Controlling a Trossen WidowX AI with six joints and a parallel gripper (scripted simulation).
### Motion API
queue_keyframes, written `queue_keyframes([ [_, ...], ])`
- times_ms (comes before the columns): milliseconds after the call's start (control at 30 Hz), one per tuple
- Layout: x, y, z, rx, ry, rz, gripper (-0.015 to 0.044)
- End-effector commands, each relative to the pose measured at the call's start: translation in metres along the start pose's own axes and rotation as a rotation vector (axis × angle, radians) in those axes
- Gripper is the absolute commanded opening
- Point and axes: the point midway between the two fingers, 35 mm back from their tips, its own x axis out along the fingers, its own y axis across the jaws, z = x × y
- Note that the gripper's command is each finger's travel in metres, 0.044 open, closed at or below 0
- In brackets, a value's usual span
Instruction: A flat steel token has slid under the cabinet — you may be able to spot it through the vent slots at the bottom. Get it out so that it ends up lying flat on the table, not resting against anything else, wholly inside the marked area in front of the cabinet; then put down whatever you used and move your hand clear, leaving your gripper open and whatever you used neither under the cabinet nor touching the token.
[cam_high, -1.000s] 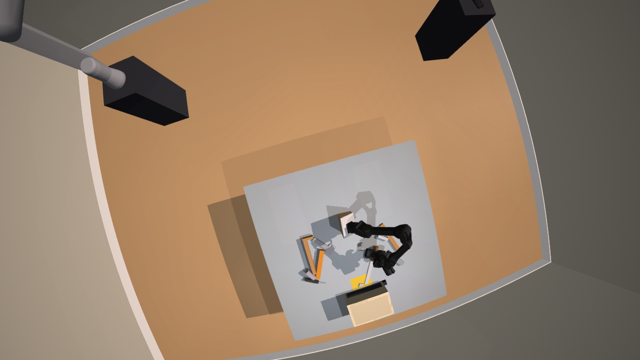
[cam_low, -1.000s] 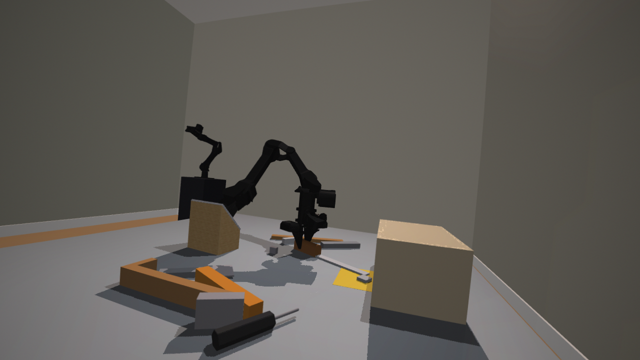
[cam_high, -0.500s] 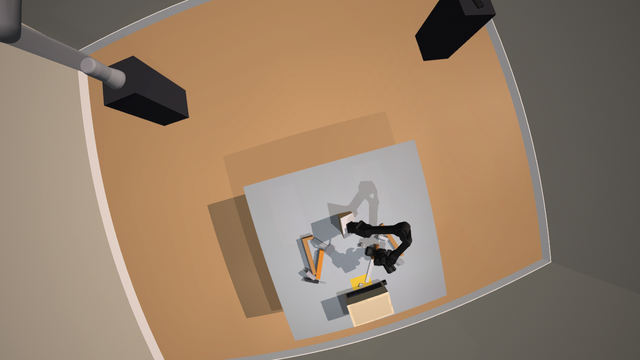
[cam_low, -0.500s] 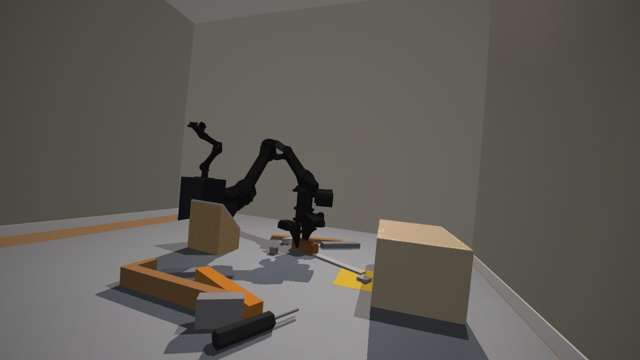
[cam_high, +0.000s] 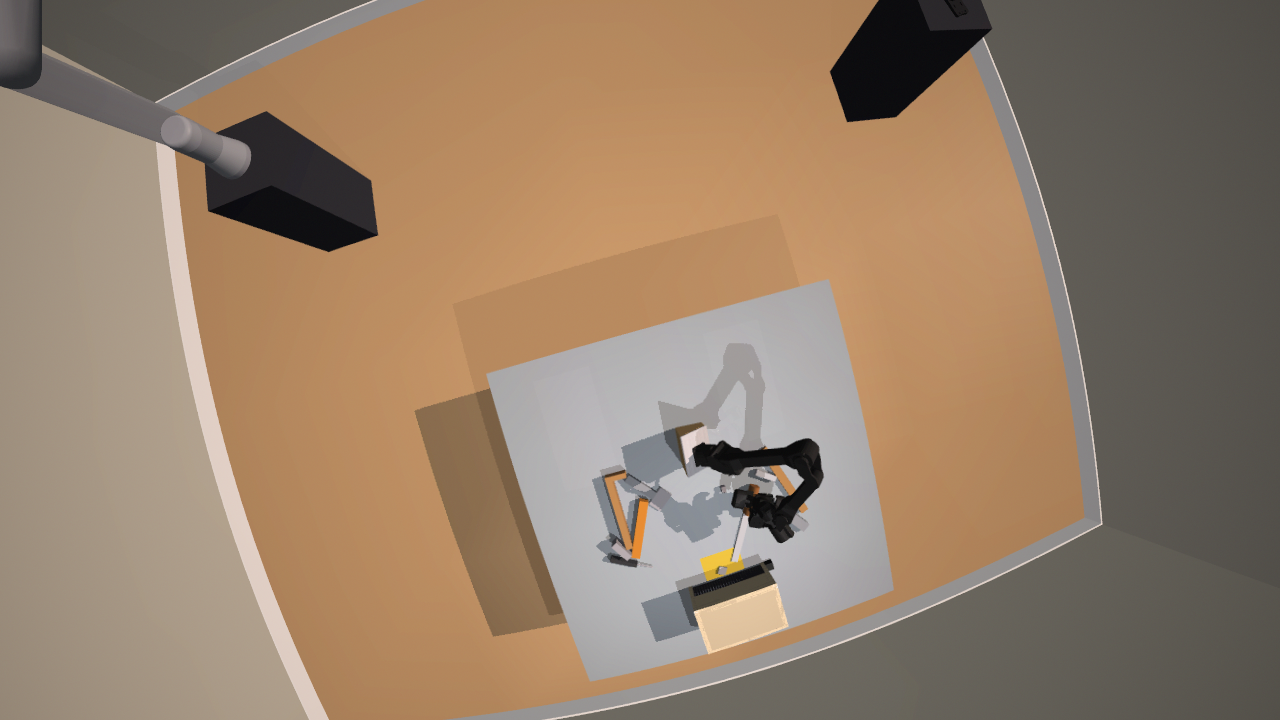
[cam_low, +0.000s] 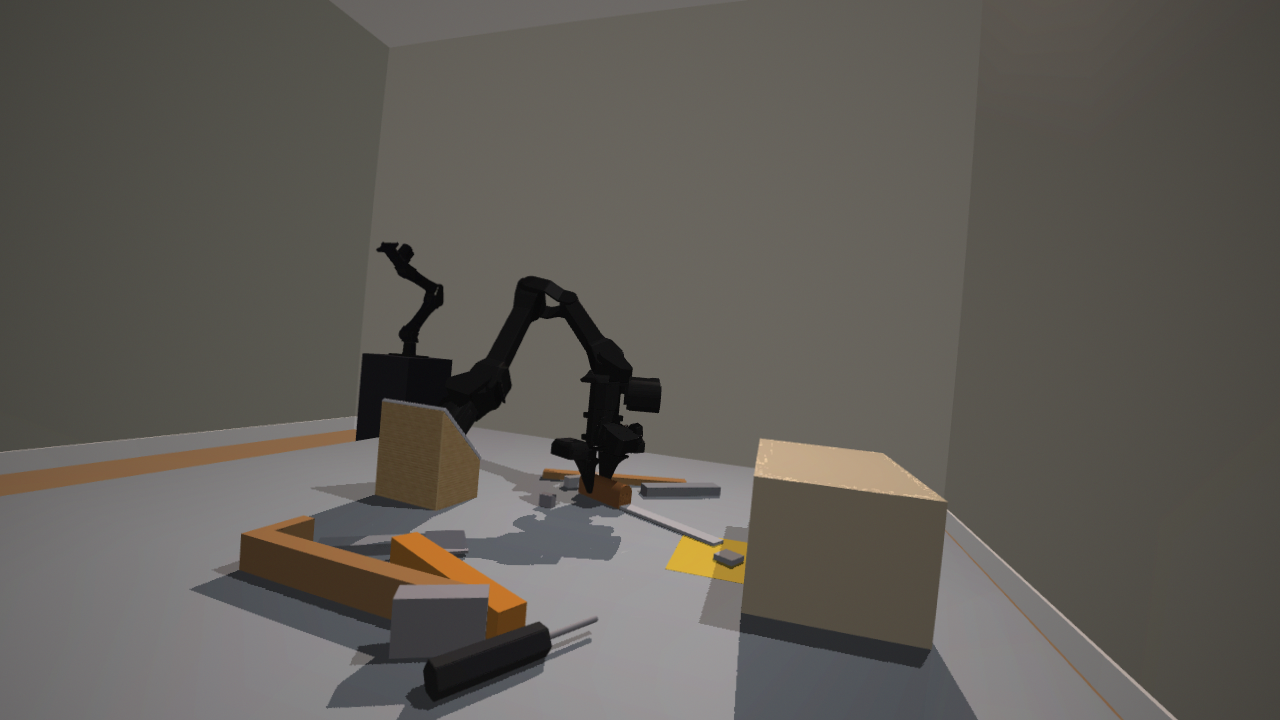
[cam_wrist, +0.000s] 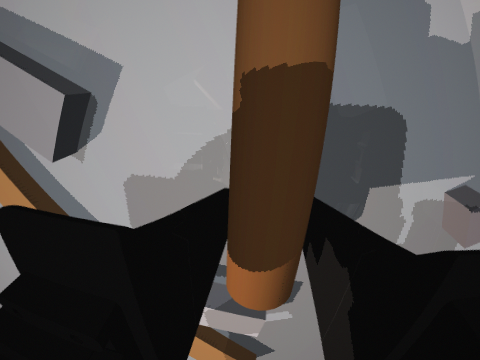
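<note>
My gripper (cam_high: 751, 492) (cam_low: 597, 483) (cam_wrist: 267, 202) is shut on the orange-brown handle (cam_low: 617, 494) (cam_wrist: 280, 125) of a tool, low over the table. The tool's thin grey blade (cam_high: 740, 537) (cam_low: 671, 522) reaches to the yellow marked area (cam_high: 708, 563) (cam_low: 687, 557). The small grey token (cam_high: 721, 569) (cam_low: 728, 557) lies flat on the yellow, in front of the cabinet (cam_high: 741, 617) (cam_low: 841, 555). The blade's end appears just apart from the token; its height is unclear. The cabinet hides part of the yellow area in the exterior view.
A tan slanted block (cam_high: 691, 445) (cam_low: 407, 456) stands near the arm's base. An orange angled piece (cam_high: 617, 510) (cam_low: 313, 564), a grey block (cam_low: 438, 622) and a black-handled tool (cam_low: 487, 660) lie to one side. A grey bar (cam_low: 680, 489) and small grey cube (cam_low: 546, 500) lie near the gripper.
</note>
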Motion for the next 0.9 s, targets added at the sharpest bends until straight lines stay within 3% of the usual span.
queue_keyframes([
  [0, -0.001, -0.001, -0.004, 0.006, -0.002, 0.000, 0.0000],
  [867, -0.001, -0.001, -0.018, 0.082, -0.001, 0.001, 0.0000],
])
